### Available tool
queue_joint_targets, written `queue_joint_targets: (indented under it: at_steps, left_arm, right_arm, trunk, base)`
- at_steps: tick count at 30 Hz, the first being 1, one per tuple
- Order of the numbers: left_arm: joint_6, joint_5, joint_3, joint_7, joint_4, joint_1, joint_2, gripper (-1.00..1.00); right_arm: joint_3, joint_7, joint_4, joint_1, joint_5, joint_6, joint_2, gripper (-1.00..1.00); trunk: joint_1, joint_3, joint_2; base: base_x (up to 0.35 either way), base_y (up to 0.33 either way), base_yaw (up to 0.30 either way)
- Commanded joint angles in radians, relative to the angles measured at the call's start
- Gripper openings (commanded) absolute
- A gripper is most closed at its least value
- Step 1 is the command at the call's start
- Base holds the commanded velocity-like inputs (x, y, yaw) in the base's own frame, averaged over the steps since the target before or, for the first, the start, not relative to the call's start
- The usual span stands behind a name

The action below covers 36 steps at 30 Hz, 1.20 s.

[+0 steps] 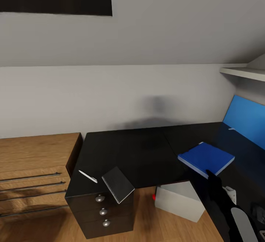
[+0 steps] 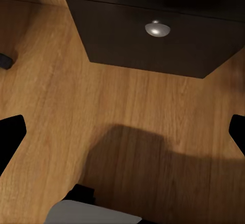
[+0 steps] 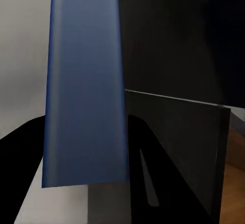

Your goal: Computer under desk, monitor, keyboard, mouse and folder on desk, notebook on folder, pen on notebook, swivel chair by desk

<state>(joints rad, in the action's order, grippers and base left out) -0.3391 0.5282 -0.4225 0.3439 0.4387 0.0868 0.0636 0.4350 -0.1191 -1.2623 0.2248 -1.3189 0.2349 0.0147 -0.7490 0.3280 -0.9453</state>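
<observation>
At the far left of your head view stands a wooden dresser (image 1: 33, 168), and just beside it the black desk (image 1: 140, 150) begins. On its near left corner lie the pen (image 1: 88, 176) and, right of it, the dark notebook (image 1: 118, 184), one corner hanging past the edge above the desk's drawers (image 1: 103, 211). Below the desk top sits the grey computer (image 1: 179, 200) on the wood floor (image 2: 102, 111). Further right, the blue folder (image 1: 206, 158) is held above the desk — your right gripper (image 1: 214, 183) is clamped on its near edge. At the far right stands the blue-lit monitor (image 1: 244, 119). Your left gripper (image 2: 122, 132) hangs over the floor, fingers spread wide — a drawer knob (image 2: 157, 28) ahead.
</observation>
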Motion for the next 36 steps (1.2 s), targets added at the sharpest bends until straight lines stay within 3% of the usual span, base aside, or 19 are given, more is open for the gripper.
queue_joint_targets:
  at_steps: [1,20,32,36]
  left_arm:
    - [-0.005,0.007,-0.009,0.007,0.0,0.001,-0.001,1.0]
    - [-0.005,0.007,-0.009,0.007,0.0,0.001,-0.001,1.0]
    - [-0.005,0.007,-0.009,0.007,0.0,0.001,-0.001,1.0]
    - [-0.005,0.007,-0.009,0.007,0.0,0.001,-0.001,1.0]
  right_arm:
    - [0.002,-0.008,-0.002,0.001,-0.008,0.004,0.0,-1.0]
    - [-0.005,-0.008,0.006,0.001,-0.005,0.002,-0.001,-1.0]
    - [-0.007,-0.01,0.009,0.001,-0.003,0.003,0.002,-1.0]
    - [-0.008,-0.039,0.038,0.001,-0.002,0.002,0.005,-1.0]
  trunk:
    - [0.0,0.001,-0.001]
    - [0.0,0.016,-0.001]
    - [0.0,0.018,-0.001]
    - [0.0,0.018,-0.001]
  base:
    - [0.0,0.0,0.0]
    - [0.0,0.0,-0.177]
    - [0.0,0.0,-0.023]
    - [0.0,0.0,0.0]
